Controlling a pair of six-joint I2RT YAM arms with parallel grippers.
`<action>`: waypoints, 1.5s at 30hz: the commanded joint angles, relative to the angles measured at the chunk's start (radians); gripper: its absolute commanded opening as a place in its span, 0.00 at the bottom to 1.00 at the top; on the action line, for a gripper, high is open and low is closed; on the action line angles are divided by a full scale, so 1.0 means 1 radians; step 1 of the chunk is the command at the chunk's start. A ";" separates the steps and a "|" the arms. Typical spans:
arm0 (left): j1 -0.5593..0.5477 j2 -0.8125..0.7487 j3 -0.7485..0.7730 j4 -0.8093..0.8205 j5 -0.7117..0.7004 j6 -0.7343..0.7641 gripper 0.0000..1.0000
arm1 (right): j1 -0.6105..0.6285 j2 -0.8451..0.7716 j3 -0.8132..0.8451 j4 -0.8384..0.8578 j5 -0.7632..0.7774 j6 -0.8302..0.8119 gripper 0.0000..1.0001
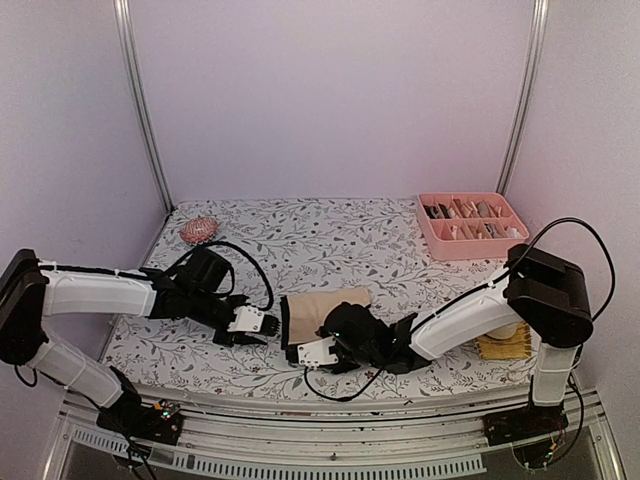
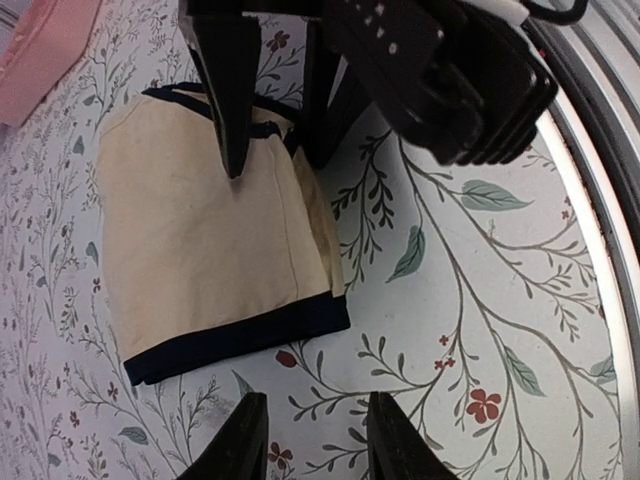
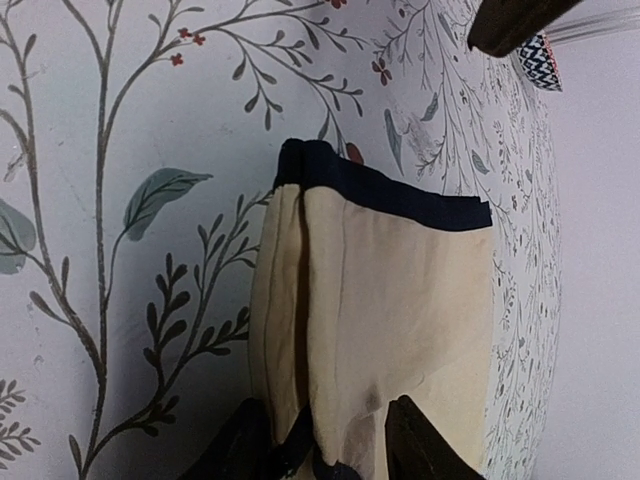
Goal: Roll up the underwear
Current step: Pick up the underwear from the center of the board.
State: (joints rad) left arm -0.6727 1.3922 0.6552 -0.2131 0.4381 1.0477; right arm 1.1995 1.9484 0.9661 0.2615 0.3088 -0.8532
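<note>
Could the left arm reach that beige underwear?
Probably yes: the left gripper sits open just off the dark-edged end of the beige underwear, bare tablecloth between; the right gripper straddles the near edge.

Pink organizer tray (image 1: 475,249), reddish bowl (image 1: 199,231)

beige black-edged underwear (image 1: 325,303), white floral tablecloth (image 1: 330,235)

Illumination is bright, diffuse and even from above. Shadows are soft. Both wrist views show edge distortion and slight close-range blur.
</note>
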 commanded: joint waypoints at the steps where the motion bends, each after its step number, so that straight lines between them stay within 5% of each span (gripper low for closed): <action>1: 0.014 -0.019 -0.009 0.009 0.017 0.010 0.37 | 0.014 0.023 0.023 -0.123 -0.011 0.010 0.37; 7: 0.023 -0.028 -0.008 0.003 0.023 0.010 0.37 | 0.018 0.046 0.089 -0.246 -0.022 0.031 0.28; 14: 0.025 -0.037 -0.015 0.002 0.034 0.015 0.37 | 0.018 0.073 0.127 -0.268 0.002 0.047 0.04; 20: 0.028 -0.042 -0.015 0.006 0.030 0.034 0.36 | 0.017 0.048 0.158 -0.319 -0.048 0.069 0.02; 32: 0.070 -0.021 -0.009 0.061 0.076 0.071 0.30 | -0.090 -0.009 0.319 -0.607 -0.457 0.229 0.02; 45: 0.036 -0.078 -0.100 0.098 0.101 0.124 0.41 | -0.246 0.100 0.555 -0.828 -0.721 0.315 0.02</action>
State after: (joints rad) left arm -0.6250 1.3273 0.5655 -0.1524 0.5308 1.1641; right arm 0.9852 1.9999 1.4487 -0.4606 -0.2947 -0.5739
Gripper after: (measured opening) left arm 0.378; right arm 0.025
